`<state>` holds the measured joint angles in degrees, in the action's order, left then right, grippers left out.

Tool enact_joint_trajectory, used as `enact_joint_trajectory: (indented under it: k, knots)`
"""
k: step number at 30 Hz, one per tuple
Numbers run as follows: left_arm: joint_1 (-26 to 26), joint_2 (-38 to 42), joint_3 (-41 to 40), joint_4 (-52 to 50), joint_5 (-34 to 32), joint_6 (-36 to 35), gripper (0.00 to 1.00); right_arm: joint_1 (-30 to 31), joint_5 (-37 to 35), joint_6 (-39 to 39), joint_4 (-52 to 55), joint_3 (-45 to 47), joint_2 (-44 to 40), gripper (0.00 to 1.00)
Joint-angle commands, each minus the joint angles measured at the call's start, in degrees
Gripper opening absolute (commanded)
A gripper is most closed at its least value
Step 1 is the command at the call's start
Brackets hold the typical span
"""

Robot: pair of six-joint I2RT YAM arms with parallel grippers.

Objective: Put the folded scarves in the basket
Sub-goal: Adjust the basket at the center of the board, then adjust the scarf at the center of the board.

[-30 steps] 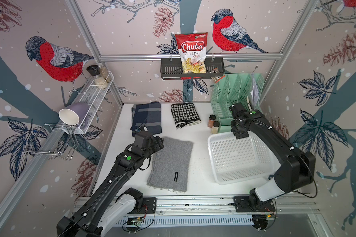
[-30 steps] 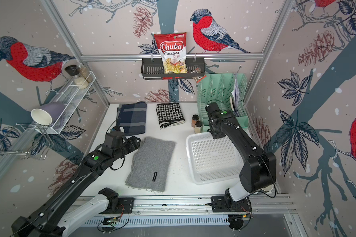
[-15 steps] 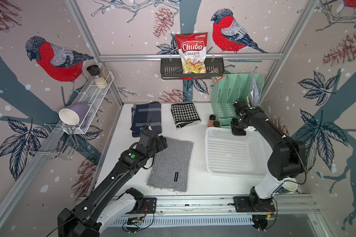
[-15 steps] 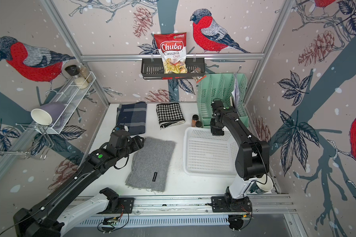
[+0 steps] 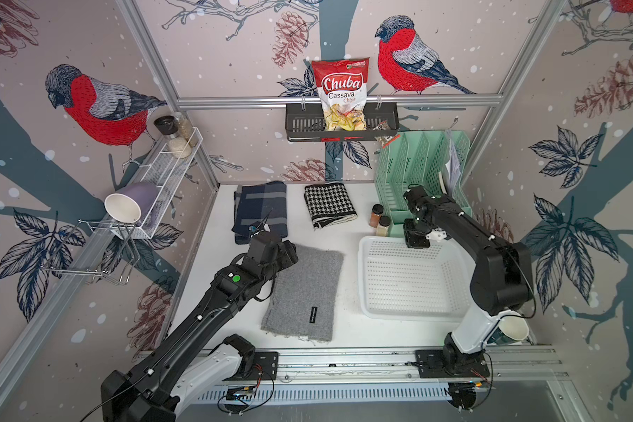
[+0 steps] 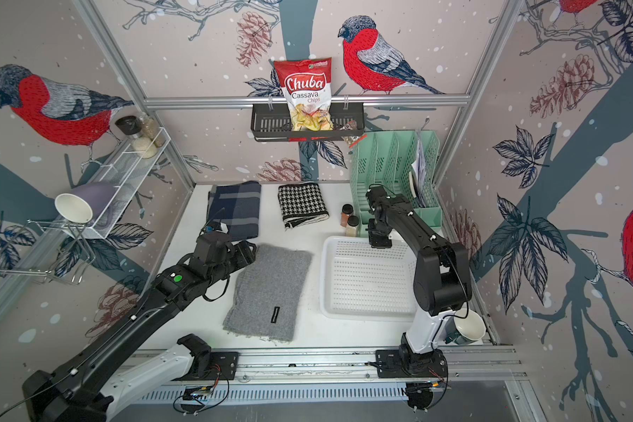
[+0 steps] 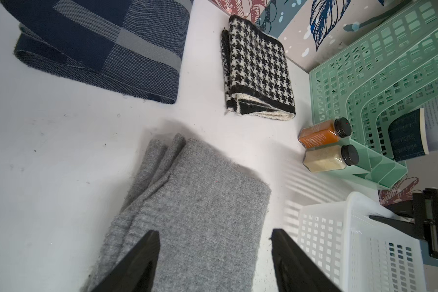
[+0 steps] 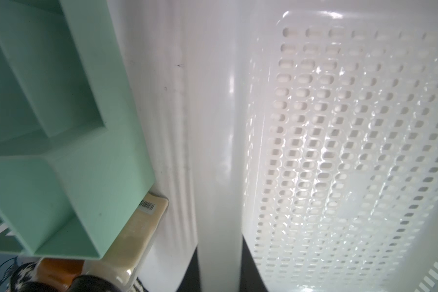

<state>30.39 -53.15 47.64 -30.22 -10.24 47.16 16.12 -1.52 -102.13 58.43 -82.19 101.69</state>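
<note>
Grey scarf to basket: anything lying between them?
Nothing: only a bare strip of white table separates the grey scarf from the basket, seen in both top views.

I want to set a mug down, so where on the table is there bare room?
Bare table shows in the strip between the grey scarf and the basket, widening toward the houndstooth scarf, and left of the navy scarf. Crowded: the back right corner, where jars, organiser and basket sit close.
</note>
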Motion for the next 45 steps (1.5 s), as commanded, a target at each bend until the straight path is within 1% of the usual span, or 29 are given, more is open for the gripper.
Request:
enact_joint_trajectory:
  k: [1,4,5,8,9,15,19,21,23,25,27,29,31,33,35,36,40,42,45]
  knots:
    - [0.26,0.06,0.13,-0.12,-0.83,0.04,0.75,0.13,0.74,-1.32,-2.72,-0.08,0.74,0.0]
    - [0.29,-0.02,0.04,-0.32,-1.02,-0.04,0.75,0.23,0.38,-0.88,-2.79,-0.51,1.3,0.01]
    - [0.33,-0.03,-0.05,-0.29,-1.11,0.03,0.76,0.32,0.29,-0.79,-2.91,-0.47,1.32,0.07]
    - [0.34,-0.27,-0.34,-0.19,-1.14,-0.03,0.78,0.66,0.45,-0.79,-4.57,0.76,0.74,0.33]
    - [0.35,-0.38,-0.44,-0.26,-1.14,-0.13,0.79,0.63,0.57,-0.75,-5.39,1.42,0.47,0.38]
    - [0.35,-2.04,-0.53,-1.92,-2.04,-1.88,0.84,1.28,-0.33,0.3,-6.43,1.11,-1.49,0.59]
    - [0.24,-7.42,0.59,-3.93,-5.93,-4.98,0.87,4.19,-6.0,2.02,-5.08,-0.63,-4.87,0.69]
    - [-0.89,-11.58,1.1,-3.31,-6.58,-7.37,0.88,7.38,-11.02,4.16,-4.59,-1.19,-7.32,0.74]
    - [-2.99,-17.64,2.4,-2.43,-4.67,-9.46,0.87,11.55,-16.55,7.25,-4.67,-1.3,-9.77,0.78]
    - [-4.88,-24.3,4.85,-2.44,-3.83,-10.79,0.85,17.32,-22.75,12.27,-5.68,-0.77,-12.1,0.81]
    - [-6.14,-30.07,7.56,-2.35,-3.51,-12.96,0.83,23.03,-26.74,18.29,-8.61,0.98,-14.23,0.83]
    - [-6.85,-35.32,9.19,-1.5,-2.94,-14.85,0.82,27.81,-26.83,24.26,-13.12,3.94,-16.05,0.83]
    - [-7.09,-39.91,11.85,-0.13,-1.59,-16.21,0.8,31.73,-23.82,29.46,-18.06,7.41,-17.42,0.85]
    - [-7.1,-42.92,12.63,1.27,0.1,-16.62,0.78,34.65,-21.39,33.3,-20.93,8.95,-17.69,0.85]
    - [-7.09,-45.33,12.92,1.87,0.12,-16.21,0.73,37.0,-20.9,35.4,-21.2,8.69,-17.34,0.85]
    - [-7.1,-46.29,12.94,1.74,-0.28,-15.7,0.69,38.03,-20.52,36.64,-21.78,8.62,-17.16,0.84]
    - [-7.52,-47.03,11.09,3.2,-0.46,-12.76,0.47,39.49,-17.21,39.81,-24.4,8.64,-16.72,0.78]
    - [-8.09,-46.51,9.93,3.35,-0.86,-11.12,0.38,39.6,-16.04,40.73,-25.13,8.49,-16.13,0.77]
    - [-9.73,-44.4,6.37,4.6,-0.42,-8.28,0.21,39.64,-14.17,42.49,-25.17,7.4,-14.39,0.77]
